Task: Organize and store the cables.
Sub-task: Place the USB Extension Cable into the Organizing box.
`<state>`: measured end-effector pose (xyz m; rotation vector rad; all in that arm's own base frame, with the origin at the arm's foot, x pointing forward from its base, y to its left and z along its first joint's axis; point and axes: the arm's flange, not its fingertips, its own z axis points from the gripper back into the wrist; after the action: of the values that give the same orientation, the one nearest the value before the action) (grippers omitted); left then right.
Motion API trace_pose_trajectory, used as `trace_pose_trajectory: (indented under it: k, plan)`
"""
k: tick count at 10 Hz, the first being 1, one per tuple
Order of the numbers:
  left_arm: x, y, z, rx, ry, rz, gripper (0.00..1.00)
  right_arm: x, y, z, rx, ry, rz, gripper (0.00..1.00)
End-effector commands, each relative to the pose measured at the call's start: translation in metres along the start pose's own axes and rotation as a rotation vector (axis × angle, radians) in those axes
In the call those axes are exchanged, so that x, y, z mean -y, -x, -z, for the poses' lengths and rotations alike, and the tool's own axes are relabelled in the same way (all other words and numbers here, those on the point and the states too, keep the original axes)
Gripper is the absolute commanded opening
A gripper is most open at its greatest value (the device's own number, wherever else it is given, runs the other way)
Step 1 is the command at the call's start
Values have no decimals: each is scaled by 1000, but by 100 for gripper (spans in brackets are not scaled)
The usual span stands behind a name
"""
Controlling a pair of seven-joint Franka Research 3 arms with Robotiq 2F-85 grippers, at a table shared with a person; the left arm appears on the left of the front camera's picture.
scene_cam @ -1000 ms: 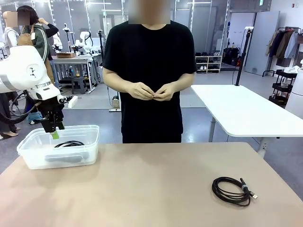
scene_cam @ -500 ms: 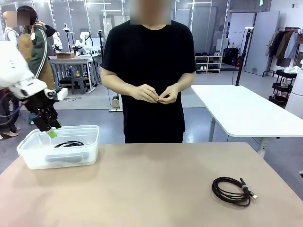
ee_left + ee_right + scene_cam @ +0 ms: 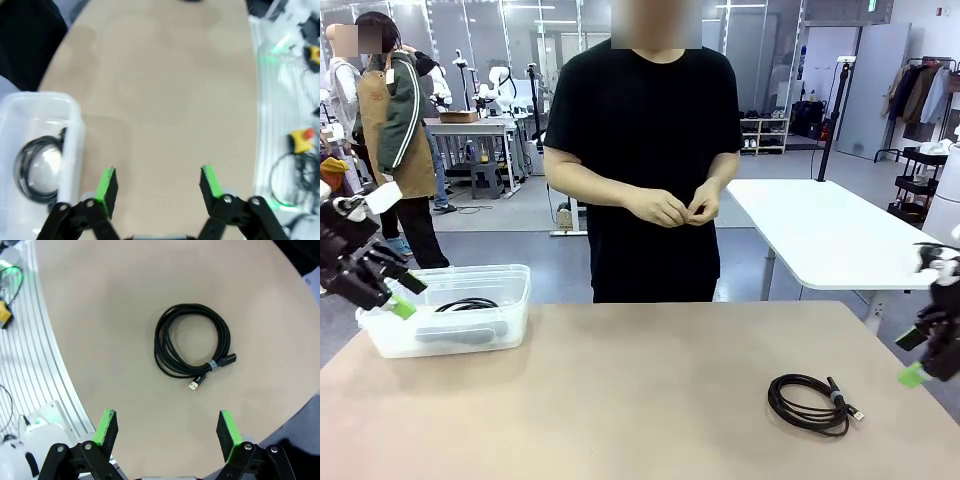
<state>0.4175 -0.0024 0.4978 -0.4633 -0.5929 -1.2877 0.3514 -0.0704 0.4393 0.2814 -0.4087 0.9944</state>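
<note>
One coiled black cable (image 3: 812,402) lies on the tan table at the right front; the right wrist view shows this cable (image 3: 192,346) straight below, one of its ends pointing right. Another coiled cable (image 3: 466,304) rests inside the clear plastic bin (image 3: 510,313) at the table's left; in the left wrist view that cable (image 3: 35,167) sits in the bin (image 3: 70,150) at the picture's left. My left gripper (image 3: 400,293) hangs open and empty at the bin's left end. My right gripper (image 3: 910,358) is open and empty at the right edge, apart from the loose cable.
A person in a black shirt stands at the far side with both hands (image 3: 672,207) together at the waist. A white table (image 3: 830,235) stands behind at the right. The tan tabletop between the bin and the loose cable is bare.
My left arm has swung away from above the bin, up and to the left. My right gripper has come into the front view at the right edge. The person has shifted slightly right.
</note>
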Motion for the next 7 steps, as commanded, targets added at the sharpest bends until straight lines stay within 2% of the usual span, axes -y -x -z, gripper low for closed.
trace_pose_trajectory:
  k: [1,2,3,4,5,6,7]
  plan:
    - [35,-1,-1,57,-82,9,84,-6,-12,27,-98,49,198,100]
    - [48,2,-5,89,-86,10,84,-9,-21,33,-162,117,265,100]
    - [56,3,-6,102,-102,9,84,-8,-28,44,-181,187,333,100]
    - [60,5,-8,103,-95,-8,84,-9,-31,61,-211,207,427,100]
    - [60,6,-8,111,-93,-16,84,-8,-32,73,-212,219,465,100]
    - [60,8,-12,130,-77,-7,84,-8,-34,78,-203,214,458,100]
    - [61,7,-13,86,-73,8,84,15,-40,46,-176,210,390,100]
